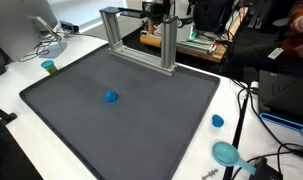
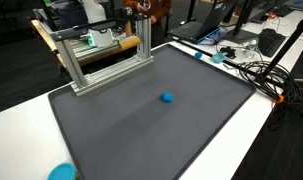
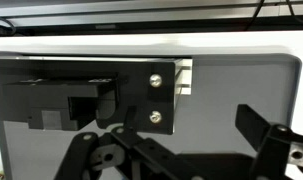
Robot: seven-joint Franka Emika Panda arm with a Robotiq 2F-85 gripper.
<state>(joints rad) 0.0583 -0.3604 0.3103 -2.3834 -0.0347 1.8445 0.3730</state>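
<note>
Jaws hang wide over the silver aluminium frame (image 1: 172,48). I should steer clear of its black 2-screw bracket (image 3: 81,95). The small blue round piece (image 1: 111,97) lies well apart.

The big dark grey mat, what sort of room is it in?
Probably a lab or office: a silver aluminium frame, a silver computer monitor and tangled black cables show it.
</note>
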